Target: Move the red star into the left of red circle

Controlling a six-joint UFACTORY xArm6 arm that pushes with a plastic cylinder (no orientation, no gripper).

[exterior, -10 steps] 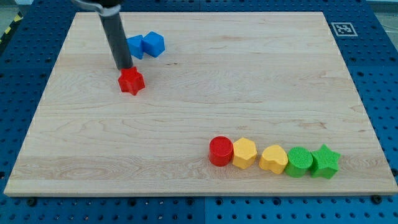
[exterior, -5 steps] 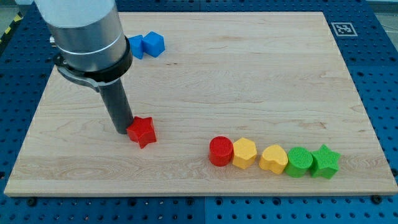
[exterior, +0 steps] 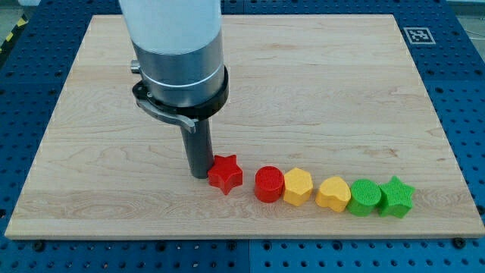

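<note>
The red star (exterior: 226, 174) lies near the view's bottom, a small gap to the left of the red circle (exterior: 269, 184). My tip (exterior: 200, 174) rests on the board touching the star's left side. The arm's grey and white body rises above it toward the view's top. The red circle starts a row running to the view's right.
Right of the red circle stand a yellow hexagon (exterior: 298, 186), a yellow heart (exterior: 333, 193), a green circle (exterior: 365, 197) and a green star (exterior: 396, 196), all touching in a row. The wooden board (exterior: 341, 91) sits on a blue pegboard. The arm hides the board's upper left.
My tip has pushed the red star down and to the right, from the upper left of the board to just left of the red circle. The arm now hides the blue blocks.
</note>
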